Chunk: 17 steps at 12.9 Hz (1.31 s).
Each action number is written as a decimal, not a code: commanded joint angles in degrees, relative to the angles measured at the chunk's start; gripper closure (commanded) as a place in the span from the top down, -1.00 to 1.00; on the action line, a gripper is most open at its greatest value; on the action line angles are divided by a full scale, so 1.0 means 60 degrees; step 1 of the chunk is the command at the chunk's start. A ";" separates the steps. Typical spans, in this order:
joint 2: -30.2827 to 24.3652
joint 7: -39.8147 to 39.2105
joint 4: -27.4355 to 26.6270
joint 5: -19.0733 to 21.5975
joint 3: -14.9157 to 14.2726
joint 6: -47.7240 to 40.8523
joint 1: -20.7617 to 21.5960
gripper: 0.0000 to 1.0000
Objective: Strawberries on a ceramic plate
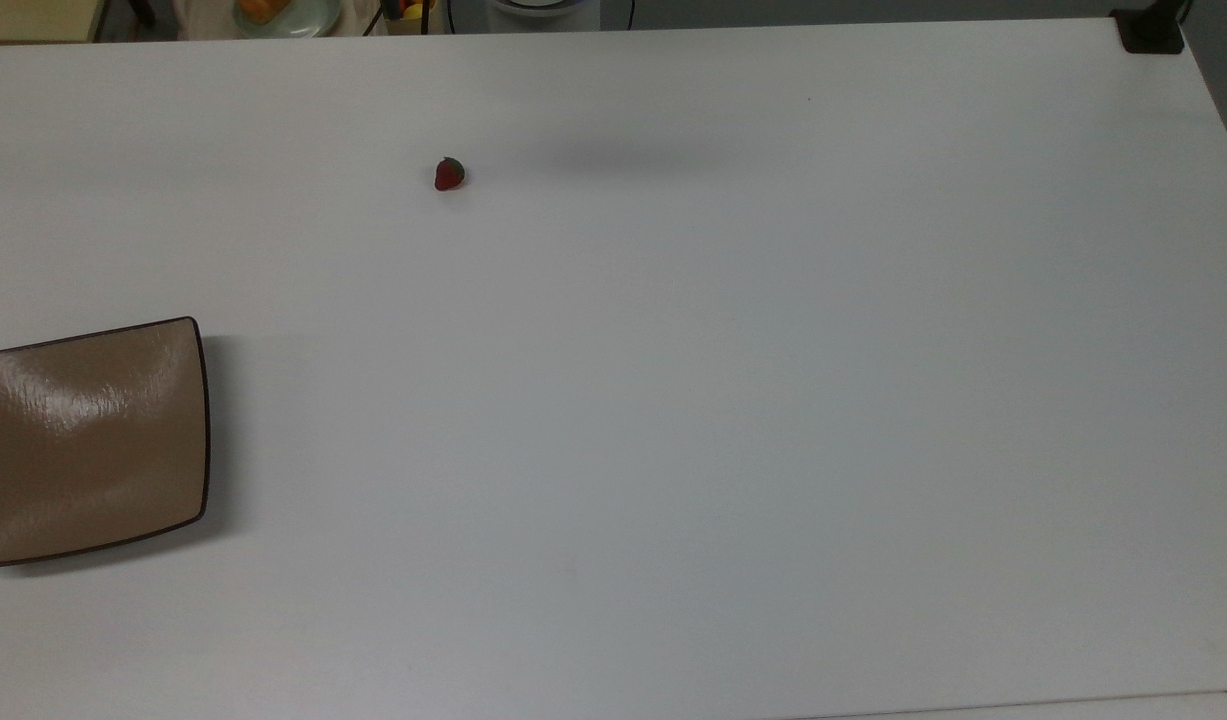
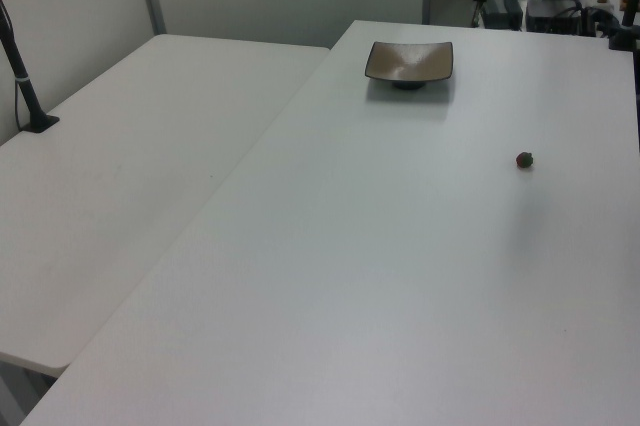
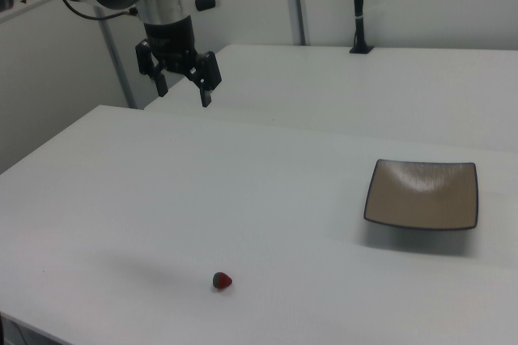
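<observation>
One small red strawberry (image 1: 449,174) with a dark green cap lies on the white table, alone; it also shows as a strawberry (image 2: 524,159) and a strawberry (image 3: 222,281). The tan-brown square ceramic plate (image 1: 93,440) sits at the top view's left edge, partly cut off, with nothing on it; I also see the plate (image 2: 409,62) and the plate (image 3: 422,194). In the right view my gripper (image 3: 183,92) hangs high above the table at the upper left, open, nothing between its fingers, far from both strawberry and plate.
A second white table (image 2: 130,176) adjoins on the left view's left, with a black post (image 2: 22,76) clamped to it. A black clamp (image 1: 1150,32) sits at the table's far right corner in the top view. Clutter lies beyond the far edge.
</observation>
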 commanded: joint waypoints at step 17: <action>-0.0090 -0.4088 -0.1729 -0.1208 0.0065 0.0736 -0.0585 1.00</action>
